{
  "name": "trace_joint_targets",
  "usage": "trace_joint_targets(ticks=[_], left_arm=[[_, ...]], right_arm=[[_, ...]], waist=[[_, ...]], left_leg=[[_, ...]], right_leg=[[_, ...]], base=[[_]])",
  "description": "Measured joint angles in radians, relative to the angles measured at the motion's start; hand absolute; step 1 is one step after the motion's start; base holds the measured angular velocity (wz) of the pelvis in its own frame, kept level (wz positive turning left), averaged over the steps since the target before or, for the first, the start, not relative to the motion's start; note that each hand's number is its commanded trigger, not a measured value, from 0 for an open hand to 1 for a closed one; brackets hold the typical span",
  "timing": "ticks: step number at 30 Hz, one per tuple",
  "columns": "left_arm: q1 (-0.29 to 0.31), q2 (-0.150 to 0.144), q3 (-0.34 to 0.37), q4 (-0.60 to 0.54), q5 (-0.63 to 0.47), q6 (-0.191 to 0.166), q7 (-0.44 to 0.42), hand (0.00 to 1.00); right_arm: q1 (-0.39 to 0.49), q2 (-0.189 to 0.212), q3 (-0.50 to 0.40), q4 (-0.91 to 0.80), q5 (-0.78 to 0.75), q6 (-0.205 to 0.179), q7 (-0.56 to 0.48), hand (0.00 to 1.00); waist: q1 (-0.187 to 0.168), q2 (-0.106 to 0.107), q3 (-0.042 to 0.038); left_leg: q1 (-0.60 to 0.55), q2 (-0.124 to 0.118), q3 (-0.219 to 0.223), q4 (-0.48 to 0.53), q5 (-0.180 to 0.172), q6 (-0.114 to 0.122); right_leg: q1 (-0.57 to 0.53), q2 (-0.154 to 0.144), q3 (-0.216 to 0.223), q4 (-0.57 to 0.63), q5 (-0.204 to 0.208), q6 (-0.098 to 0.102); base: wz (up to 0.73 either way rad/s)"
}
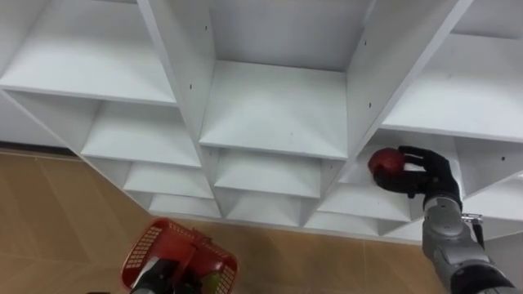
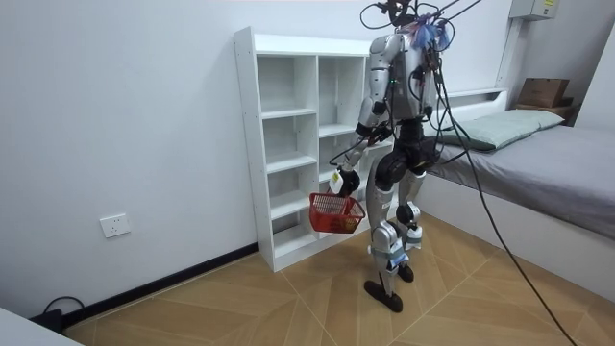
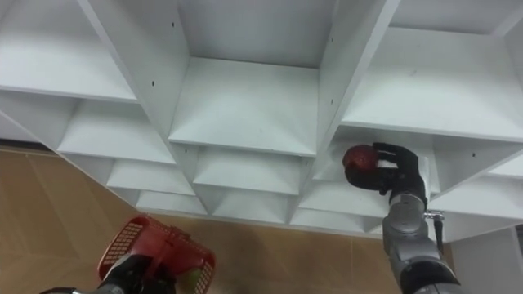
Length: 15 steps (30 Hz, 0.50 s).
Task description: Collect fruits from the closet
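Step in hand: picking; the right hand (image 1: 426,175) is reaching into a compartment of the white closet (image 1: 274,106), at the middle right of the frame.
Red fruit (image 1: 386,162): it is in that compartment, just above the shelf board, inside the right hand's grasp.
Right hand fingers: curled round the fruit from its right side, with the thumb and fingers clamped on it.
Red basket (image 1: 155,245): at the lower left of the frame, over the wooden floor; in the room view it hangs in front of the closet.
Left hand (image 1: 166,273): at the bottom edge, lower left; the basket hangs from it, so I judge its fingers closed round the handle.
Next move, as I judge: draw the fruit out of the compartment without hitting the upright board on its left, bring it down and left over the basket, then let it go.
Hard to see: whether the fruit touches the shelf or is already lifted; I cannot tell.
Cut off: the bottom edge cuts off the lower part of the basket and most of the left hand.
Basket contents: a greenish patch shows inside, too unclear to name.
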Motion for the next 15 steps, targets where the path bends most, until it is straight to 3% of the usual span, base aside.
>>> trace_joint_targets(ticks=[8,15], left_arm=[[0.000,0.000,-0.001,-0.004,0.000,-0.006,-0.001,1.00],[0.003,-0.001,0.001,-0.056,-0.001,-0.025,0.021,1.00]], right_arm=[[0.006,0.011,0.003,-0.016,0.000,-0.009,0.000,1.00],[0.123,0.034,0.016,-0.169,-0.046,-0.009,0.012,1.00]], waist=[[-0.017,0.000,-0.0003],[-0.015,0.000,-0.0011]], left_leg=[[0.000,0.000,0.001,-0.004,0.000,0.000],[0.018,0.001,0.001,-0.008,0.000,0.000]], right_leg=[[0.000,0.002,0.002,-0.007,0.000,0.000],[0.016,0.004,0.002,-0.010,-0.001,0.002]], base=[[0.00],[0.00]])
